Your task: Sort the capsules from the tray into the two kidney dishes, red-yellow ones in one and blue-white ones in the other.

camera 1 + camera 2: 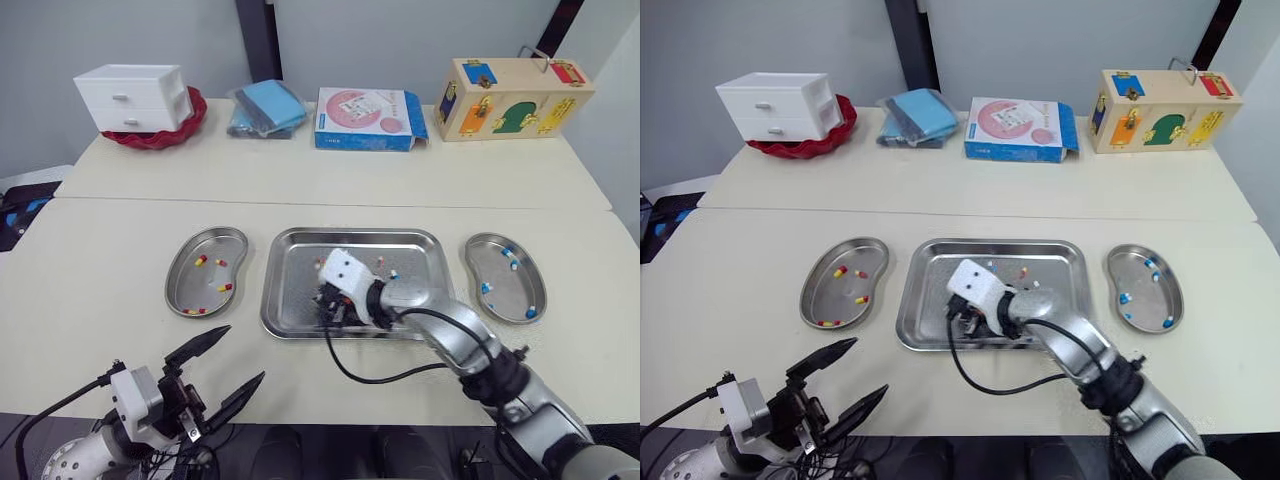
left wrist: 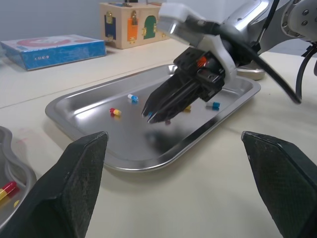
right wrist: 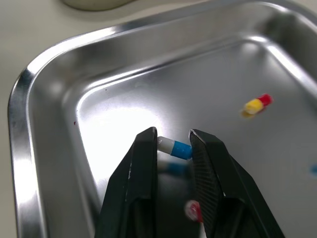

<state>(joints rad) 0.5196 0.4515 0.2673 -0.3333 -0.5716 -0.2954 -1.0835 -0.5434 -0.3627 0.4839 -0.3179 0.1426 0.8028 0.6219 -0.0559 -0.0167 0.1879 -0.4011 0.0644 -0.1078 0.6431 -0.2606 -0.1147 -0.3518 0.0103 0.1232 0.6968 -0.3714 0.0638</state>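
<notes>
While the left gripper [image 1: 245, 352] hangs spread wide over the near edge of the matte cream table [image 1: 120, 250], the right gripper [image 3: 173, 135] is down in the shiny steel tray [image 1: 300, 240], tips pinching a glossy blue-white capsule [image 3: 176, 148]. Curvy steel left dish [image 1: 178, 272] and right dish [image 1: 505, 285] flank it, plain grey wall [image 1: 400, 40] beyond.

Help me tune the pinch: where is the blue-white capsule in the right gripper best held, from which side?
Across its middle, at the colour join, a finger on each long side, coming from above. The blue-white capsule is a smooth, round-ended cylinder; the right gripper seems to clamp it end to end, which may slip.
</notes>
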